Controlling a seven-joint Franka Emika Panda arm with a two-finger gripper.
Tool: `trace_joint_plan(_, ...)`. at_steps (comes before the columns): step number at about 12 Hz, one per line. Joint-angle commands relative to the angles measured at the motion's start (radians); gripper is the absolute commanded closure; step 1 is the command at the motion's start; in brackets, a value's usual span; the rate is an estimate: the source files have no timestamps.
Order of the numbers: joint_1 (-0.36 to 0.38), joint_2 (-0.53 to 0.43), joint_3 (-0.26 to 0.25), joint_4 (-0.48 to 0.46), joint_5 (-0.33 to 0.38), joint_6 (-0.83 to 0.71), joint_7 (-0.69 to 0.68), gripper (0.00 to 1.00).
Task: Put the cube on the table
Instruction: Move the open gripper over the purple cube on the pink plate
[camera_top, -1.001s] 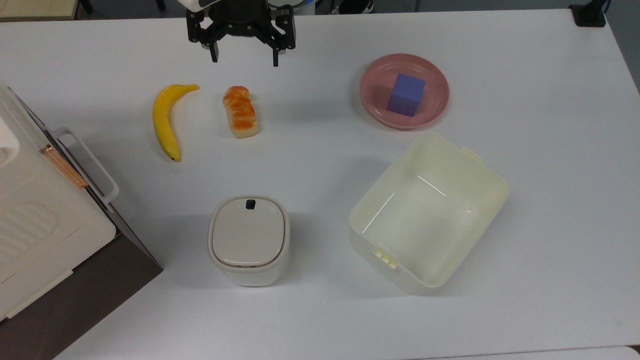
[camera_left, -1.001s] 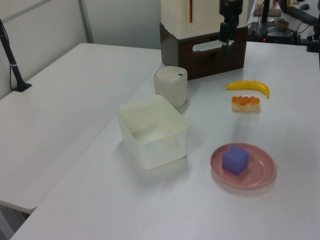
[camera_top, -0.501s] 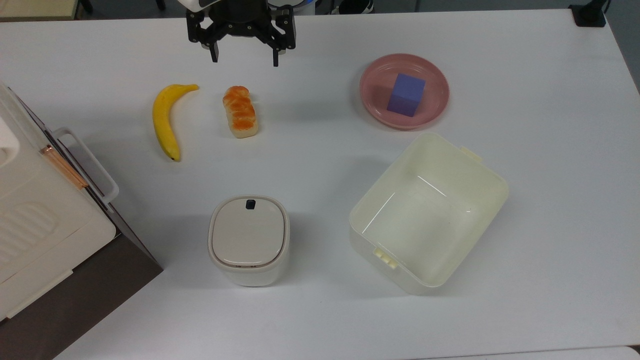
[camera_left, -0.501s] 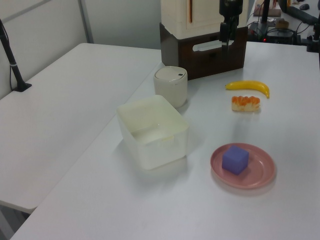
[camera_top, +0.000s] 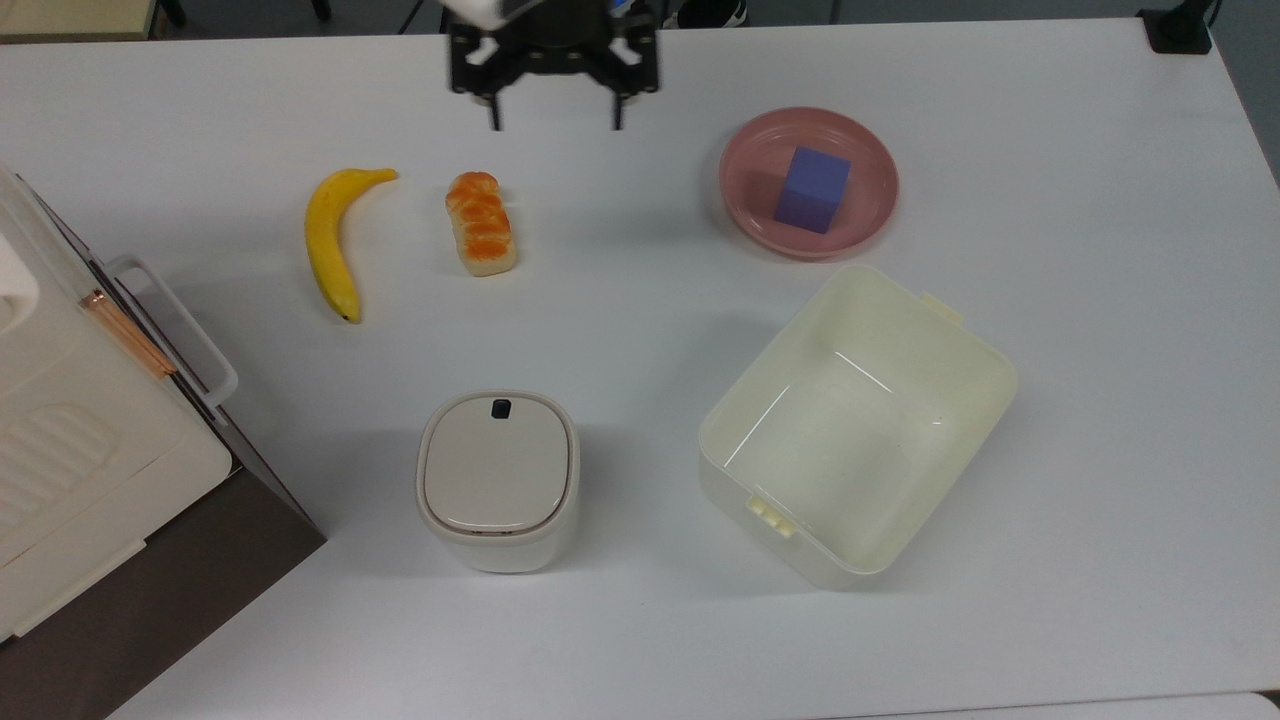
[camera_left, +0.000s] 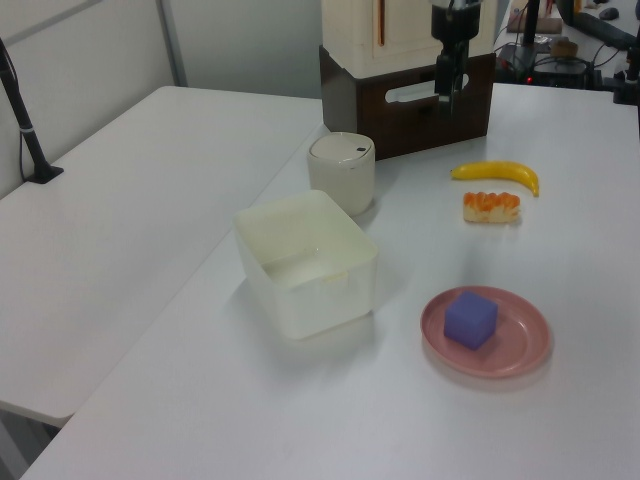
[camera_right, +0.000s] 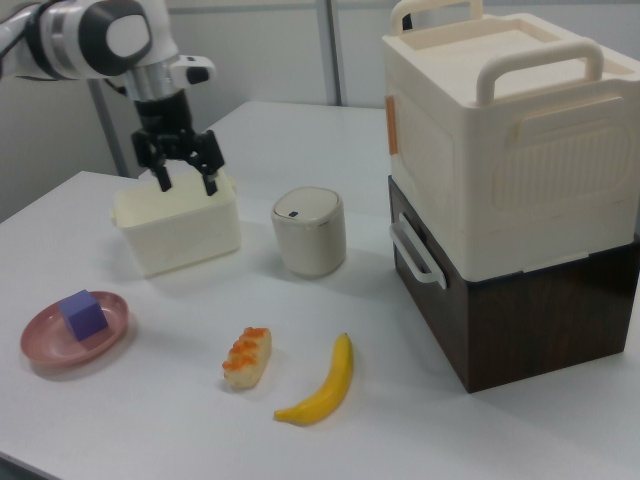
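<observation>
While the claw hangs wide open and empty above the counter, the cube sits on the pink plate, well off to the top view's right of it.

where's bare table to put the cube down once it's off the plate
The cube sits on the pink plate. The table is bare toward the top view's right of the plate, and between the plate and bread roll. It is tighter between the plate and cream tub.
</observation>
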Motion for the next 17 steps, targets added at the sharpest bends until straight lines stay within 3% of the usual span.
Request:
trace_joint_plan(1,0.131,-0.011,-0.008,-0.028,0.002,-0.01,-0.029,0.0)
trace_joint_plan(5,0.269,-0.011,-0.002,-0.066,0.008,-0.01,-0.055,0.0)
trace_joint_plan(7,0.329,-0.012,0.024,-0.134,0.006,-0.009,-0.09,0.0)
trace_joint_plan(10,0.334,0.001,0.099,-0.221,0.006,0.013,-0.207,0.0)
trace_joint_plan(12,0.336,0.038,0.135,-0.26,-0.009,0.059,-0.215,0.0)
trace_joint_plan(17,0.357,0.155,0.138,-0.271,-0.078,0.169,-0.215,0.0)
